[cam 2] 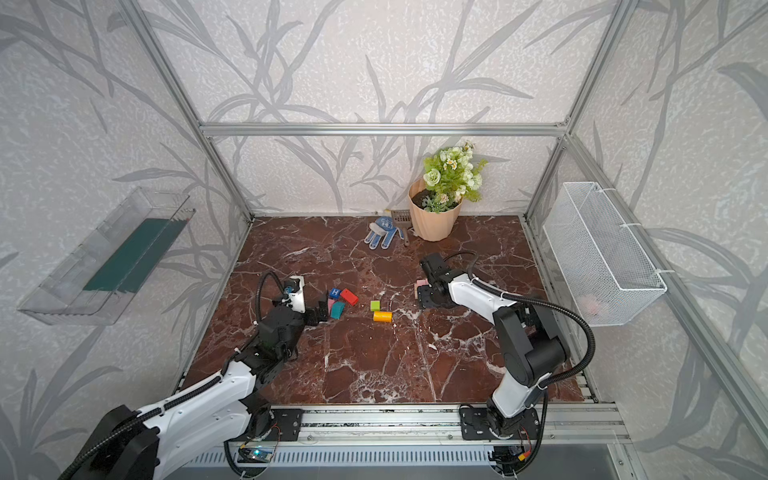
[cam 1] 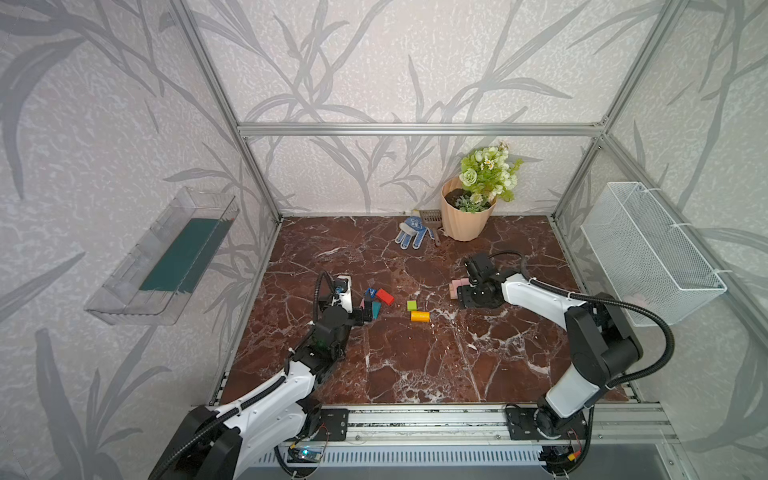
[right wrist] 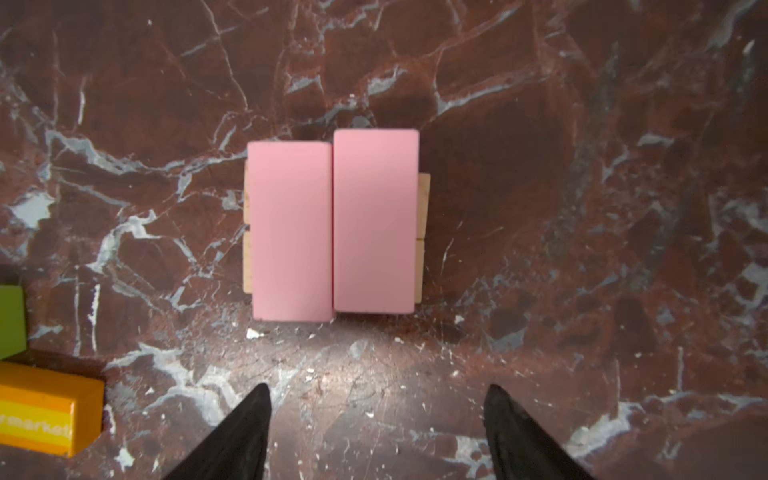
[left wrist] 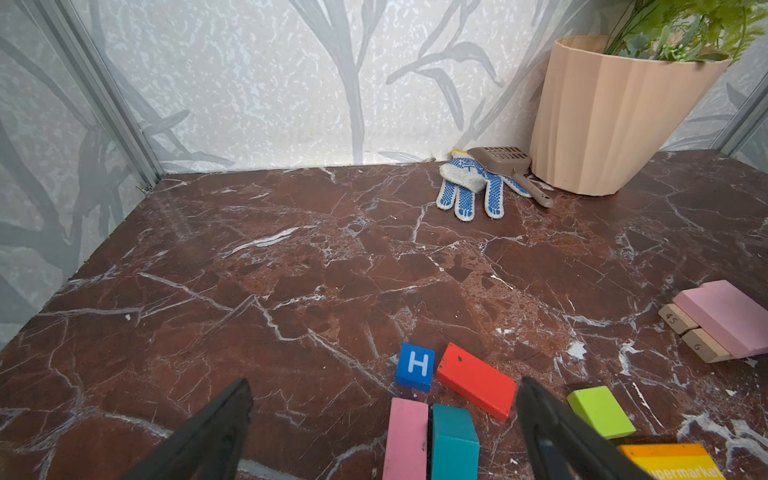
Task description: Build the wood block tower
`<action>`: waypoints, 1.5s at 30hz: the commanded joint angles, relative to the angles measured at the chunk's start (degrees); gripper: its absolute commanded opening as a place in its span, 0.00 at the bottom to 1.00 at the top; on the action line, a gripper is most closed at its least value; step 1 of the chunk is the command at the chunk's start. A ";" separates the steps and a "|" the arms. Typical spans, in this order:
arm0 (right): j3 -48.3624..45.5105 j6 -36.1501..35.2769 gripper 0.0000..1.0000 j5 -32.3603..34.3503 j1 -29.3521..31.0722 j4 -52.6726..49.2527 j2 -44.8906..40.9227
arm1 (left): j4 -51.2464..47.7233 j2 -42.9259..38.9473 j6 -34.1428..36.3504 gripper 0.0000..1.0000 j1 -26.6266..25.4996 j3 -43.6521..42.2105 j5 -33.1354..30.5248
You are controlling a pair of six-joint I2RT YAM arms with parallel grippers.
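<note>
Two layers up on the tower [right wrist: 291,232]: pair of tan blocks [right wrist: 423,208] side by side at the base, pair of pink blocks [right wrist: 375,220] laid crosswise on top, touching along their long edges. Slightly staggered, with tan ends peeking out on both sides. Otherwise flat and square enough to build on. Numbers printed on the tan end faces, per the left wrist view. Standing on the marble table [cam 1: 415,365], right of centre, in front of the flowerpot [cam 1: 463,220] but well apart from it.

Four blocks placed, six to go. Left to stack:
- red block [left wrist: 476,380]
- blue H cube [left wrist: 415,365]
- third pink block [left wrist: 406,436]
- teal block [left wrist: 453,440]
- lime green block [left wrist: 600,411]
- orange block [left wrist: 673,461]

All lying loose on the table, left of the tower.

Right gripper [right wrist: 378,390] directly above the tower, jaws apart, nothing between them. Left gripper [left wrist: 384,386] raised near the loose cluster, jaws apart too. Third pink and teal lying side by side below its fingers, not clamped. Probably the next pick from there, judging by the pose.
</note>
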 commanded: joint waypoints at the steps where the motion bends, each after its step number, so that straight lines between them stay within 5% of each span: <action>1: 2.09 0.60 0.78 0.94 -0.16 -0.01 3.21 | 0.87 -0.72 0.04 0.99 -0.22 -0.81 -0.13; 32: 4.06 -0.41 0.76 -0.80 -0.98 -0.77 4.65 | 1.04 -0.34 0.08 0.99 -0.19 -0.64 -0.14; 37: 2.76 -0.62 0.83 -2.00 -0.82 1.70 1.45 | 1.04 -0.28 0.17 0.99 -0.18 -0.54 0.01; 45: 9.21 -0.03 0.82 -1.80 -0.91 -0.72 7.01 | 0.96 -0.43 0.10 0.99 -0.20 -0.62 -0.07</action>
